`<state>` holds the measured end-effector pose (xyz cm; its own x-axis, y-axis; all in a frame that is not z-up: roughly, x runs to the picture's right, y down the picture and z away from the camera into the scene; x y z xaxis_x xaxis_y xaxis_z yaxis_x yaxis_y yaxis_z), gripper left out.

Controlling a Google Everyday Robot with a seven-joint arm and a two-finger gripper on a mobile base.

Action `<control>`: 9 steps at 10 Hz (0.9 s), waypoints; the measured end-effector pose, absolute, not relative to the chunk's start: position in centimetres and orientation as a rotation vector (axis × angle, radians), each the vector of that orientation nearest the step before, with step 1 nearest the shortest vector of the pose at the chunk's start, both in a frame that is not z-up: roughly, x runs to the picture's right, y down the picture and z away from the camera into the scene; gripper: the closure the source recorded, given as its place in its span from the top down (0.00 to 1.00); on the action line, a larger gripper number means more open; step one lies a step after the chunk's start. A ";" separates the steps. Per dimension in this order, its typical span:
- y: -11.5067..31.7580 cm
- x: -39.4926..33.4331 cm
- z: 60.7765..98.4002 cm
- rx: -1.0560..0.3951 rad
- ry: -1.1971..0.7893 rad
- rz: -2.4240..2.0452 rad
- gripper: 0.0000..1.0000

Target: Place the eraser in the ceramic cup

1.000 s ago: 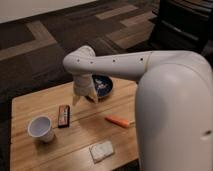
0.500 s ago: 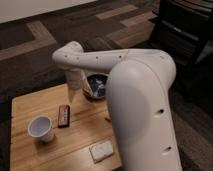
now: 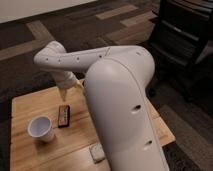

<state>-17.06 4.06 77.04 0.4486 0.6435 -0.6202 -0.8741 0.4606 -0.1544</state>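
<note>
My hand (image 3: 63, 94) is hanging open and empty over the far end of the eraser (image 3: 63, 114); a second ago it was hovering farther right, by the far edge of the bench (image 3: 27, 105), and it has been sliding left since; my arm (image 3: 122, 100) has been swinging with it and is now filling the right half of the view; the eraser is lying flat where it was, just right of the ceramic cup (image 3: 40, 129), which is standing upright and has not shifted; so I am judging the reach as nearly lined up and the grasp not yet begun; next I am expecting to lower and close on the eraser.
</note>
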 end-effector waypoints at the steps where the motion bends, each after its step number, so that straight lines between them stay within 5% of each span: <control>1: 4.1 -17.0 77.0 -0.499 0.526 0.989 0.65; 9: 11.3 -25.3 75.5 -0.499 0.475 1.082 0.65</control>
<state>-25.27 11.27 75.50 0.3921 0.7057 -0.5901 -0.9121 0.3818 -0.1494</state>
